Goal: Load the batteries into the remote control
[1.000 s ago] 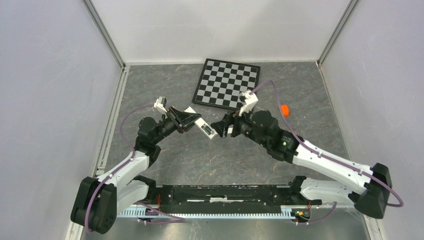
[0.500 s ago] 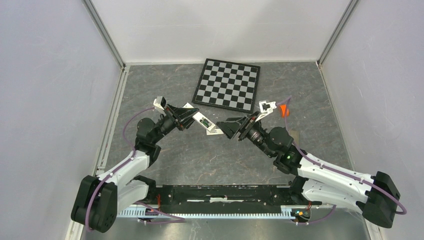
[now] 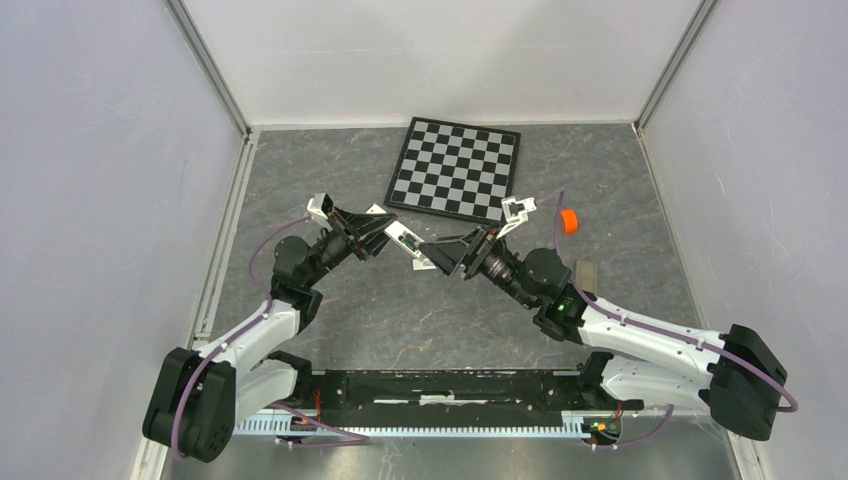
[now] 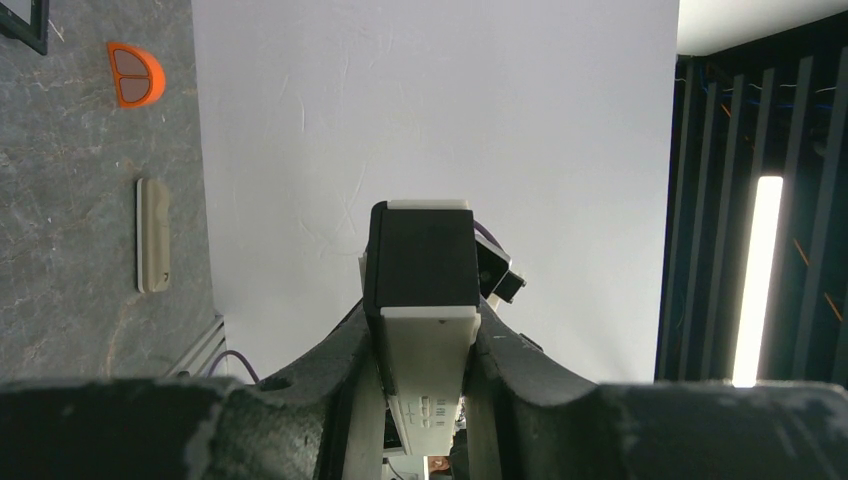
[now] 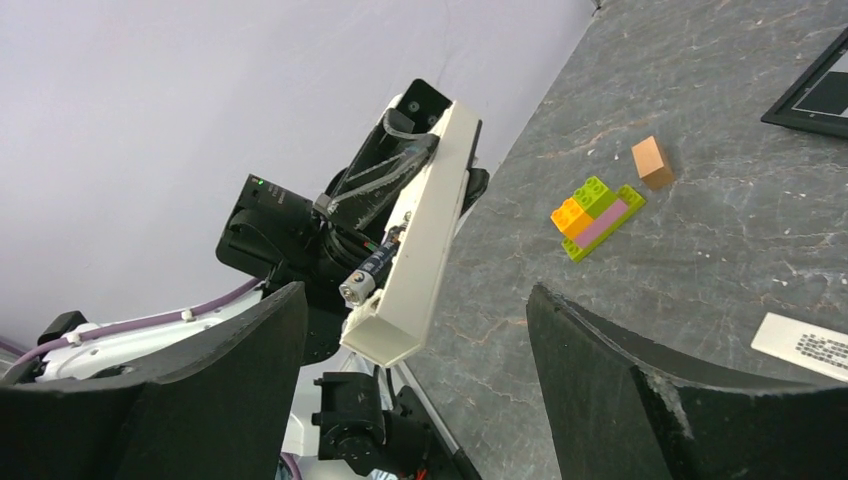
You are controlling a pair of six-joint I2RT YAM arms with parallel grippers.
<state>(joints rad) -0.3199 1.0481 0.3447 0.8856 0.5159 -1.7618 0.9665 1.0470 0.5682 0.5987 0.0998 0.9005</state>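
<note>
We see the left fingers [image 4: 335, 365] clamping the remote control [image 5: 425, 230] (one battery [image 5: 368, 272] in its recess); right fingers [image 5: 620, 380] spread wide.

In mid-frame the remote control [image 3: 408, 244] sits between left gripper [image 3: 385, 239] and right gripper [image 3: 438, 258]; the checkerboard [image 3: 455, 168] lies behind it, a cap [image 3: 569, 221] to its right.

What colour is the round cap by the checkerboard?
Orange cap; shows best in the left wrist view.
</note>
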